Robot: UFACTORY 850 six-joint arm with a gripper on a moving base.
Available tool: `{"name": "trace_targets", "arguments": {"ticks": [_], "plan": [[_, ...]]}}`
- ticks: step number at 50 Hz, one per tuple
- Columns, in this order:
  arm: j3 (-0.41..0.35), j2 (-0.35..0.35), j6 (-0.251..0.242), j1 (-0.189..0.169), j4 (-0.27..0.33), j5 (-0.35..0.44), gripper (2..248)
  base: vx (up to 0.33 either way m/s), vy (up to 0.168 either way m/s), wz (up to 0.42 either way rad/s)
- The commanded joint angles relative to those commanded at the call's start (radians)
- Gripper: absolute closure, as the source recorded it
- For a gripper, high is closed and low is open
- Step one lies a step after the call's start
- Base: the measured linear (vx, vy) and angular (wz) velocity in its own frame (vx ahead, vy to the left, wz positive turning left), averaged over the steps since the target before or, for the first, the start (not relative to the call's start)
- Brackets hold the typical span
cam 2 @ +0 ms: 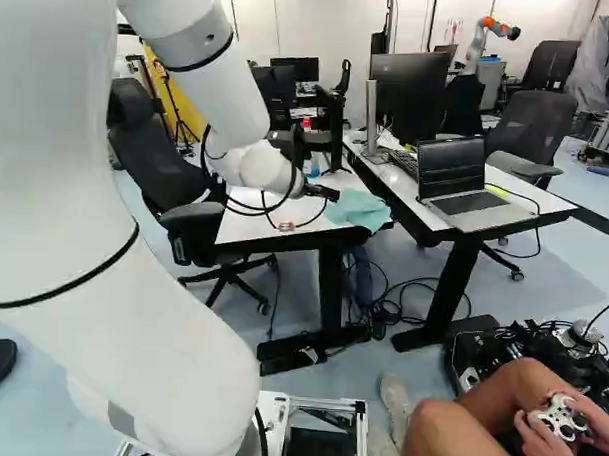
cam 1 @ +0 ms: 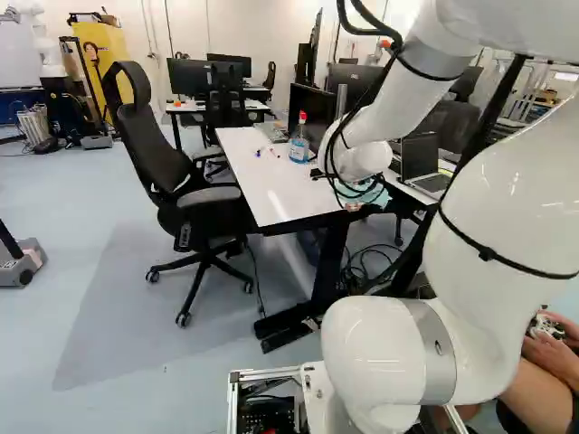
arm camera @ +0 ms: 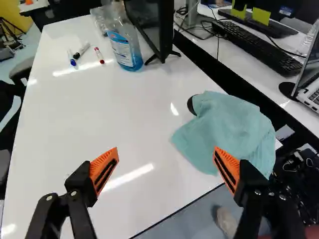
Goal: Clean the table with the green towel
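Blue-liquid bottle (arm camera: 125, 49) beside monitor (arm camera: 152, 22); markers (arm camera: 82, 50) near.

Arm (cam 1: 507, 208) = glossy white, fat rounded segs, grey ring (cam 1: 432, 351) low down, thin blk straps (cam 1: 486, 254) + loopy blk cables (cam 1: 364, 33). Gripper (cam 2: 324, 193)'s blk w/ 2 fingers, ribbed orange pads (arm camera: 101, 163), silver screws (arm camera: 73, 193).

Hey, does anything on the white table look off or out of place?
The towel lies crumpled at the table's corner, partly over the edge, with something dark showing beside it; I can't tell what. Three markers lie loose near the bottle. I see no spill.
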State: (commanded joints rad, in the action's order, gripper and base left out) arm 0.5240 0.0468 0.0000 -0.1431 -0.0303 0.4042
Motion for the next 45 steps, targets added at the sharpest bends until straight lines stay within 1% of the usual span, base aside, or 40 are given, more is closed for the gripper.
{"name": "trace_targets", "arguments": {"ticks": [22, 45], "plan": [[-0.185, 0.098, 0.000, 0.060, 0.013, 0.198, 3, 0.000, 0.000, 0.000], [-0.325, 0.173, 0.000, 0.106, 0.023, 0.348, 3, 0.000, 0.000, 0.000]]}}
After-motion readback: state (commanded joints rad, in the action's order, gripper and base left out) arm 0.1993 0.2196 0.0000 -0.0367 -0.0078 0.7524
